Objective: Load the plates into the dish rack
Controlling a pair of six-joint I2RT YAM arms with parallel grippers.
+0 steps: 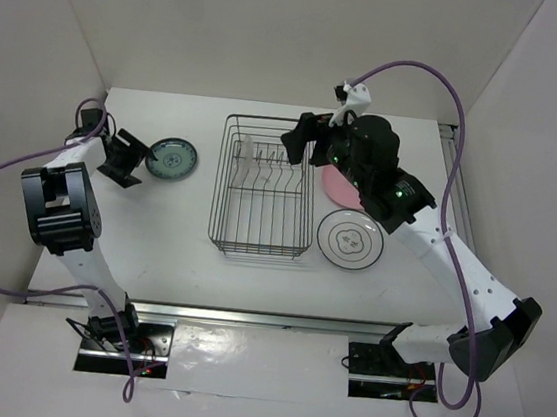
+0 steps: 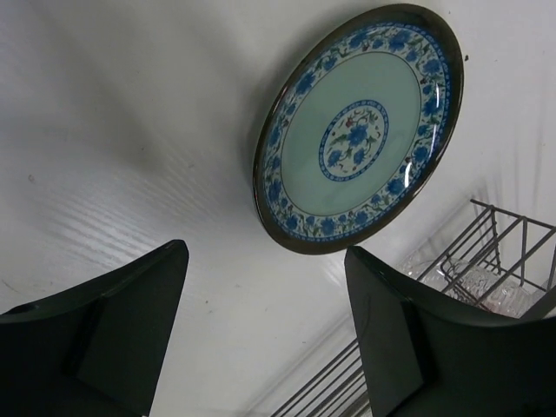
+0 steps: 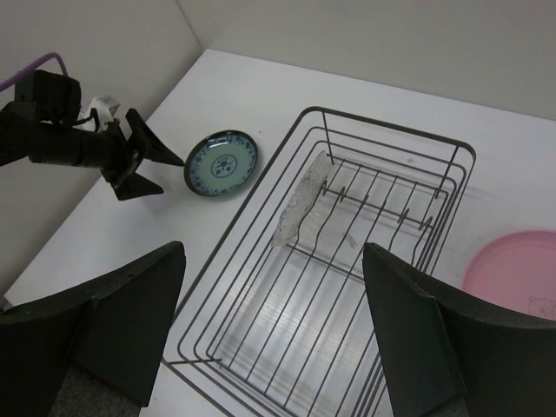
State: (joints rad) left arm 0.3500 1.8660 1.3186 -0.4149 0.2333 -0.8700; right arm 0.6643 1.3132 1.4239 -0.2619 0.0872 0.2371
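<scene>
Black wire forms the rack [image 1: 266, 189], set at the middle of the white tabletop [image 1: 154, 245]. Bare surface runs along its left side and along its near side, toward the arm bases.

At the rack's far left end the glass plate [image 3: 300, 204] stands on edge among the prongs. The other prongs and the basket floor are free. Because the plate is clear, it is only a faint outline from the top camera.

Left of the rack, with a strip of bare tabletop between them, the teal plate [image 2: 360, 130] lies flat. The left gripper [image 2: 265, 287] is just beyond it, on the side away from the rack. Its jaws are spread wide with nothing between them, and the plate lies just past the fingertips. I cannot tell whether the right-hand finger touches the rim.

The white plate [image 1: 350, 239] lies flat just beside the rack's near right corner. Further back along the same side is the pink plate [image 3: 517, 269]. The right arm covers most of it from above, and the right wrist view cuts it off at the frame edge. It sits close to the rack wire, but I cannot tell if the two touch.

The right gripper [image 3: 274, 261] hangs over the rack's far right corner. Its jaws are wide apart and hold nothing, with the basket below them.
</scene>
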